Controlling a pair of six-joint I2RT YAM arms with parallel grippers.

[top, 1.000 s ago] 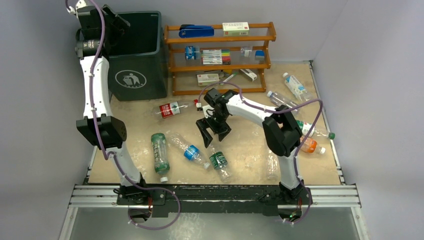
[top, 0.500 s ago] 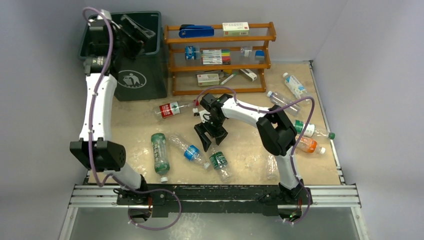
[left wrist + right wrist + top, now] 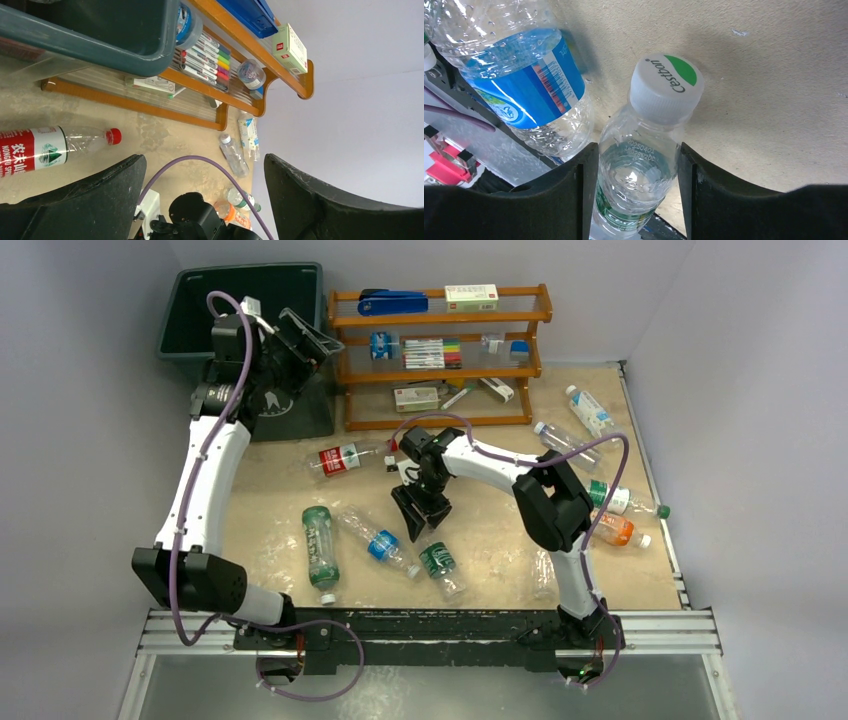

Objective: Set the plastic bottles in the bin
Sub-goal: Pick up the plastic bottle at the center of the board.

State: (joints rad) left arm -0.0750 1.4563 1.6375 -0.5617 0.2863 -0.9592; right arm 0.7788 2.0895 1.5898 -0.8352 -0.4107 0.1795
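Step in hand, as I judged it: the right arm was picking up the next bottle. The right gripper (image 3: 418, 517) was down at the table (image 3: 500, 540), jaws around the green-label bottle (image 3: 437, 562) just below its cap (image 3: 666, 87). In the right wrist view the fingers (image 3: 549, 200) flanked the bottle's shoulder very closely. The pads touched the plastic, but I could not tell whether they had clamped on it.

The left gripper (image 3: 308, 337) hung high at the near right corner of the bin (image 3: 250, 295), jaws wide, nothing between them. Its wrist view showed table, bottles, rack and part of the right arm through the gap.

Next move, my judgement: make sure of the right jaws' grip on the shoulder, lift, then carry left and back to the bin. The neck tapers and the wall looked thin, so the grip could slide toward the cap or crush the bottle. It wanted a gentle squeeze. The blue-label bottle (image 3: 380, 543) lay just beside it and could get nudged.

Target bottle: small, clear, lying on its side, with a white cap bearing a green patch and a green label lower on the body. I could not tell whether it held any water.

The task looked far from done. A red-label bottle (image 3: 340, 458), a green bottle (image 3: 320, 550) and several more along the right edge lay on the table. The bin stood at the far left corner beside the wooden rack (image 3: 440, 317), its inside too dark for a count.
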